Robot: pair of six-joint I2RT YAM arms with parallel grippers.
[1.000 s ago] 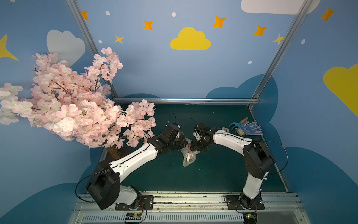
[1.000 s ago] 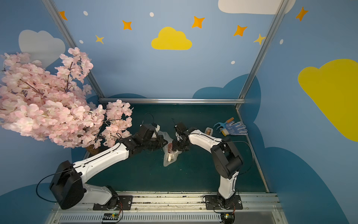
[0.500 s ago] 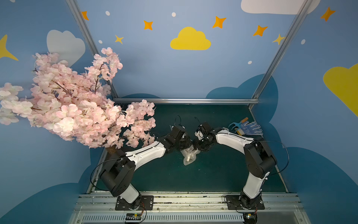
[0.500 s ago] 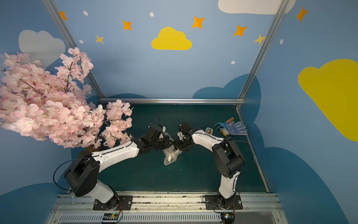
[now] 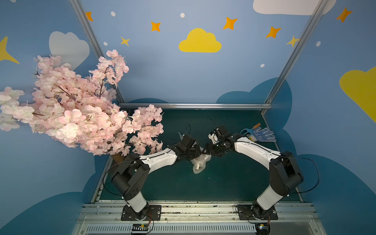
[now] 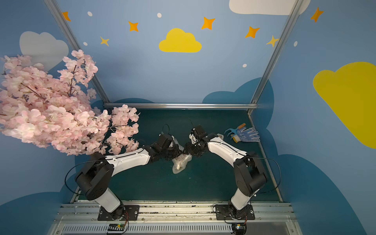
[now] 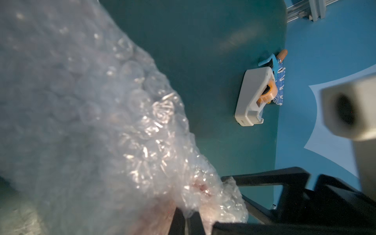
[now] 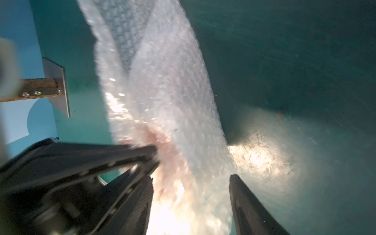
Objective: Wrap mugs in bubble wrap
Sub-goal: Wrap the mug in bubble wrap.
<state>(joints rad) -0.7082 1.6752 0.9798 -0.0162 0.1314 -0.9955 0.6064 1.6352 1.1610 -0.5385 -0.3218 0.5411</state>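
The left gripper (image 7: 189, 221) pinches the bubble wrap (image 5: 200, 163) – jaws shut. The right gripper (image 8: 191, 203) straddles the bundle, jaws apart; contact is unclear. The mug (image 5: 197, 167) seems wrapped.

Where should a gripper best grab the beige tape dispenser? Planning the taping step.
Probably across the beige tape dispenser's two long flat sides, coming from above: it stands upright on the green mat, with blue-dotted gloves crowding its orange-roll end.
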